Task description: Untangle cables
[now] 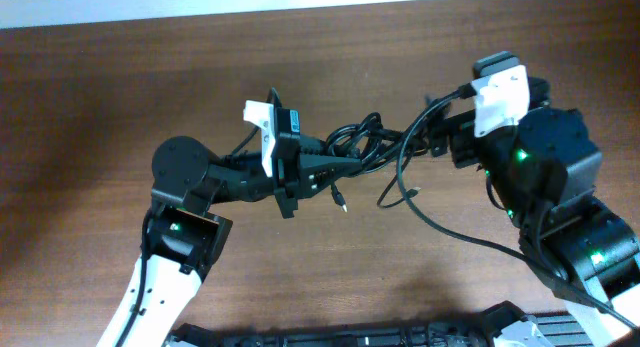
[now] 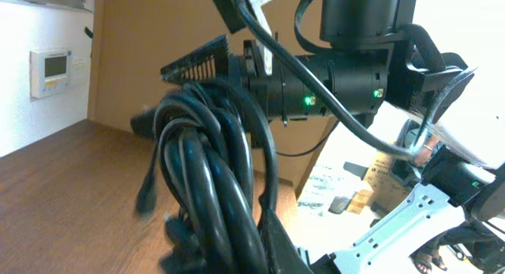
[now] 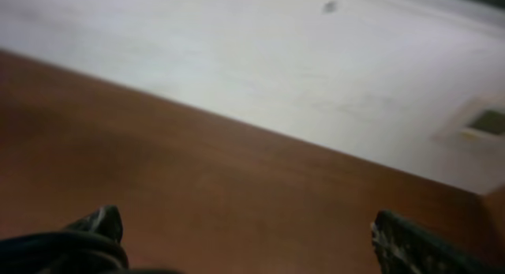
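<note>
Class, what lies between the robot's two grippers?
The overhead view shows a knotted bundle of thin black cables, clamped by the left gripper, reaching toward the open right gripper.
</note>
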`<state>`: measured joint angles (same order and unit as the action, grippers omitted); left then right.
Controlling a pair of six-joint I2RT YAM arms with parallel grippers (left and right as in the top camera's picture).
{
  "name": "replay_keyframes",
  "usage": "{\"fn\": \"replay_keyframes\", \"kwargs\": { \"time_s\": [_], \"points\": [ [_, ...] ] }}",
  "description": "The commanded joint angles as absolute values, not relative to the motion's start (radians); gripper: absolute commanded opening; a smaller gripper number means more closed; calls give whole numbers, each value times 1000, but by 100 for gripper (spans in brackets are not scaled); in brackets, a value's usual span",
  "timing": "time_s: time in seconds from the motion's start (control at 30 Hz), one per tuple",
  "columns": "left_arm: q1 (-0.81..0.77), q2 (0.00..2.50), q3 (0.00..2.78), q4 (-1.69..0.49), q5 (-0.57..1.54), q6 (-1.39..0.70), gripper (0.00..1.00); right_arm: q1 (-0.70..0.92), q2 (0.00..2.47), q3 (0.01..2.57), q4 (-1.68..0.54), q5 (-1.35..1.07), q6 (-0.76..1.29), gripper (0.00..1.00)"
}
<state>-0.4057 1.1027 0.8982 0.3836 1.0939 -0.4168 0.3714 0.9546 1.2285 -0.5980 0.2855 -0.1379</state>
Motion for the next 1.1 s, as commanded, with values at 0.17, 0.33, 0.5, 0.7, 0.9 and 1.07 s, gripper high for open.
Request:
{"fn": "replay_keyframes", "kwargs": {
  "time_s": [0.17, 0.33, 0.5, 0.7, 0.9, 1.07],
  "points": [
    [-356, 1066, 905, 403, 1218, -433, 0, 346, 926, 1237, -574, 616, -263, 99],
    [-233, 1065, 905, 411, 1217, -453, 0, 347, 926, 1236, -587, 843, -268, 99],
    [-233, 1065, 905, 411, 1235, -464, 0, 347, 926, 1236, -619, 840, -205, 99],
    [-233, 1065, 905, 409, 1329, -482, 0, 346, 926, 1236, -360, 838, -314, 99],
    [-233, 1065, 905, 404, 1230, -482, 0, 347, 926, 1236, -664, 182, -223, 99],
    [-233, 1065, 905, 403, 1100, -481, 0, 347, 926, 1236, -916, -173, -224, 99]
  ]
}}
